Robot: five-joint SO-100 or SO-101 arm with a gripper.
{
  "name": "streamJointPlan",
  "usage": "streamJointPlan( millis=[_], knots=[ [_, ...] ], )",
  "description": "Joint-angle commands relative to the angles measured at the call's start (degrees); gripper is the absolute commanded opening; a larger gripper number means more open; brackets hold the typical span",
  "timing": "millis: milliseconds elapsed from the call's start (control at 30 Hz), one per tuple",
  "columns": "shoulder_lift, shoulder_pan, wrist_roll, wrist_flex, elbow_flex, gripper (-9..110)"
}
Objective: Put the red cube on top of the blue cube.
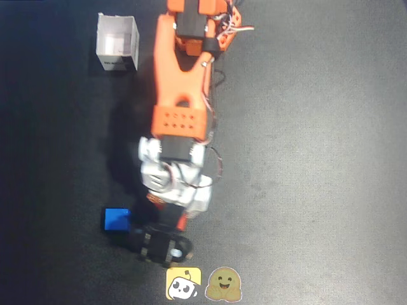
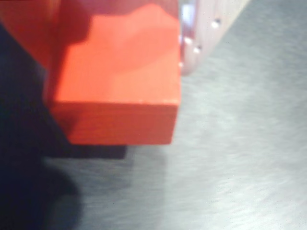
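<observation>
The red cube [image 2: 115, 91] fills the upper left of the wrist view, close to the lens, with its shadow on the grey table below it. A pale finger [image 2: 201, 28] presses its right side and an orange part sits against its left. In the overhead view my gripper [image 1: 166, 216] points toward the bottom edge, shut on the red cube, which is mostly hidden there under the wrist. The blue cube [image 1: 116, 219] rests on the dark table just left of the gripper, a short gap away.
A white open box [image 1: 117, 43] stands at the top left of the overhead view. Two stickers, a yellow one [image 1: 184, 283] and a brown one [image 1: 224, 284], lie at the bottom edge below the gripper. The orange arm [image 1: 181, 82] runs down the middle.
</observation>
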Motion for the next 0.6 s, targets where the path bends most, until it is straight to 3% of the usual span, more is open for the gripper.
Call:
streamJointPlan(
  millis=[0,567],
  knots=[
    [5.7,1.8,0.5,1.5,-2.7,2],
    [8.7,12.7,0.6,4.8,-2.7,2]
  ],
)
